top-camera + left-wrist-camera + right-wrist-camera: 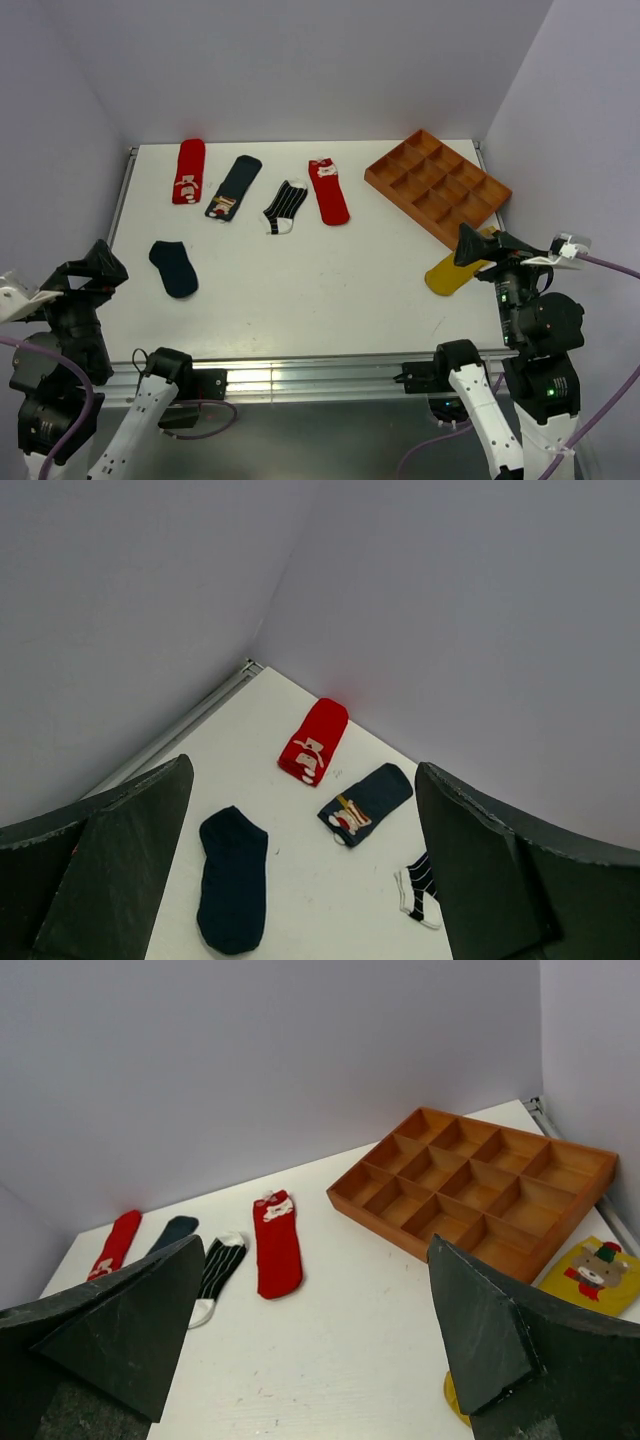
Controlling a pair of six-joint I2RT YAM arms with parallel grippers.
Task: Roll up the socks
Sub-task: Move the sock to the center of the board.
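1. On the desk (330, 300) six socks (285, 206) are laid flat, unrolled: four in a far row, the plain navy sock (174, 268) near-left, the mustard sock (447, 277) near the tray (437, 186).
2. The left gripper (103, 262) and right gripper (478, 245) are shown with jaws spread apart, nothing held.
3. Advised: the toe is pinned by one arm while the roll is kept tight by the other.

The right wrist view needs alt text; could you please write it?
On a white table, a wooden tray sits right, with a red sock, striped sock, navy sock and second red sock laid flat to its left. A yellow sock lies near the tray; the open right claw frames the view.
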